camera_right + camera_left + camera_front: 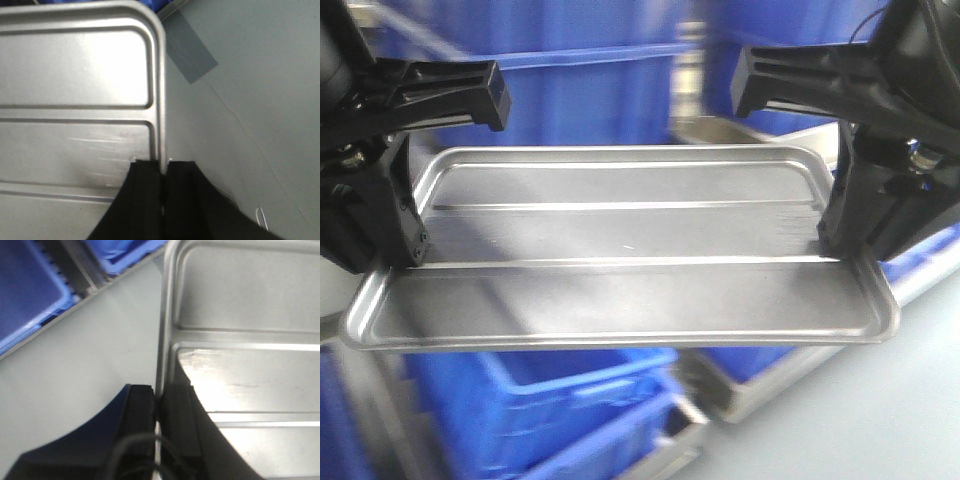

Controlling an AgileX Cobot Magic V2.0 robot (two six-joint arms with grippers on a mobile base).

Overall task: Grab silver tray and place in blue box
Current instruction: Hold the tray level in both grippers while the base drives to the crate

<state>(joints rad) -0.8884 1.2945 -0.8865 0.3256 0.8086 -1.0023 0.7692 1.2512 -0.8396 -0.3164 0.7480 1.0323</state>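
Note:
The silver tray [620, 240] is held level in the air between my two grippers, its two long ridges running left to right. My left gripper [408, 250] is shut on the tray's left rim. In the left wrist view its jaws [156, 395] pinch the rim of the tray [250, 380]. My right gripper [835, 238] is shut on the right rim. In the right wrist view it [164, 167] clamps the edge of the tray [75, 75]. A big blue box [590, 100] stands behind the tray, partly hidden by it.
Narrower blue bins [570, 400] sit below the tray's front edge, with a metal frame [720, 395] beside them. Blue bins [30, 300] also show over the grey floor [100, 350]. A grey tape patch [192, 55] lies on the floor.

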